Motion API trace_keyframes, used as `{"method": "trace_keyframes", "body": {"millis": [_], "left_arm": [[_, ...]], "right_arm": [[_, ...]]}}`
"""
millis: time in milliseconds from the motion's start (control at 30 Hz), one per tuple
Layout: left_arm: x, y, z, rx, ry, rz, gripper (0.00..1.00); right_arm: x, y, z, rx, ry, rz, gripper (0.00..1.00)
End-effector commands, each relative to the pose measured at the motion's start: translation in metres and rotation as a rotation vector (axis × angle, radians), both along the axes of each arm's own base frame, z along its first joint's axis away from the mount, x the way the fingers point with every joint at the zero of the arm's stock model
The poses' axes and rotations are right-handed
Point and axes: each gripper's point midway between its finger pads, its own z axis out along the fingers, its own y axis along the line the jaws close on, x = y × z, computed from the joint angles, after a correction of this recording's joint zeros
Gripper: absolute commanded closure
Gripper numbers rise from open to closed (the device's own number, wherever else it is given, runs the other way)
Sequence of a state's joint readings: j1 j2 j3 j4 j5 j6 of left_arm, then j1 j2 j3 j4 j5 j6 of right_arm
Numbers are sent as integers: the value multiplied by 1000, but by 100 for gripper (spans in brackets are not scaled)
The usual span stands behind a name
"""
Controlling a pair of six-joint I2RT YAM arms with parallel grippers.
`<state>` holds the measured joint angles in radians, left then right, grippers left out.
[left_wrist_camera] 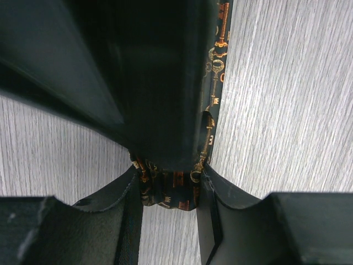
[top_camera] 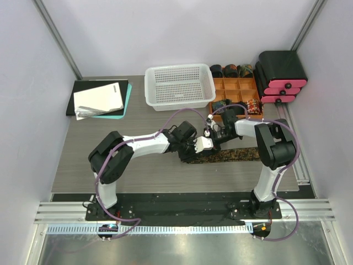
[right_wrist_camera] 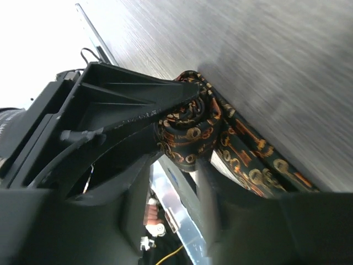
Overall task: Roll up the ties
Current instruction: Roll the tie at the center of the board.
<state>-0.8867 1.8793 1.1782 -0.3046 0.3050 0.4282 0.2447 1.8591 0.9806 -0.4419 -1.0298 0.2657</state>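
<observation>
Rail (top_camera: 182,212) at the near edge carries my two arm bases. Just beyond it, on the table (top_camera: 74,165), the tie (top_camera: 231,155) lies flat, running from centre toward the right. Its left end is wound into a small coil; the longer part is not yet rolled.

My left gripper (top_camera: 203,144) is closed part-way on this end, with fabric pinched between both fingers (left_wrist_camera: 118,199). My right gripper (top_camera: 216,134) meets the coil from the far side. The coil sits between its fingers and one touches it, but I cannot tell whether it grips.

Farther right, a tray (top_camera: 238,84) holds rolled ties (top_camera: 231,70). A basket (top_camera: 179,102) stands left of it.

Judgement: this tie is barely begun. Most of its length must be coiled rightward, then stowed.
</observation>
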Motion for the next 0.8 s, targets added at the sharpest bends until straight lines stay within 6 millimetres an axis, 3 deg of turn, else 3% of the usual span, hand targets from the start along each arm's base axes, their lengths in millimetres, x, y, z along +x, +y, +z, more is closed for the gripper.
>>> {"method": "trace_keyframes", "body": {"millis": [0, 33, 67, 133, 167, 267, 300, 433, 500, 600, 767], "left_arm": [[-18, 29, -38, 154, 67, -11, 64], [-18, 29, -38, 153, 70, -11, 63], [-18, 29, -35, 149, 67, -10, 62], [-18, 31, -31, 126, 81, -6, 59], [-18, 25, -21, 77, 87, -6, 49], [-17, 27, -9, -8, 111, 25, 36], [-10, 20, 9, -78, 68, 29, 30], [-8, 24, 24, -179, 34, 55, 22], [-4, 15, 34, -253, -2, 49, 10], [-8, 12, 29, -272, 20, 45, 8], [9, -11, 32, -344, -12, 33, 12]], "right_arm": [[1, 4, -7, -9, -29, 15, 64], [2, 2, -12, -32, -32, 13, 73], [3, 0, -18, -48, -43, 19, 89], [5, -8, -29, -100, -38, 10, 97], [4, -12, -36, -116, -29, 13, 99], [4, -18, -47, -142, -17, 12, 99], [3, -20, -51, -150, -12, 17, 99], [0, -27, -64, -184, -15, 29, 99], [0, -29, -69, -194, -11, 28, 99], [0, -30, -72, -199, -7, 29, 99], [-1, -29, -74, -199, 4, 26, 99]]}}
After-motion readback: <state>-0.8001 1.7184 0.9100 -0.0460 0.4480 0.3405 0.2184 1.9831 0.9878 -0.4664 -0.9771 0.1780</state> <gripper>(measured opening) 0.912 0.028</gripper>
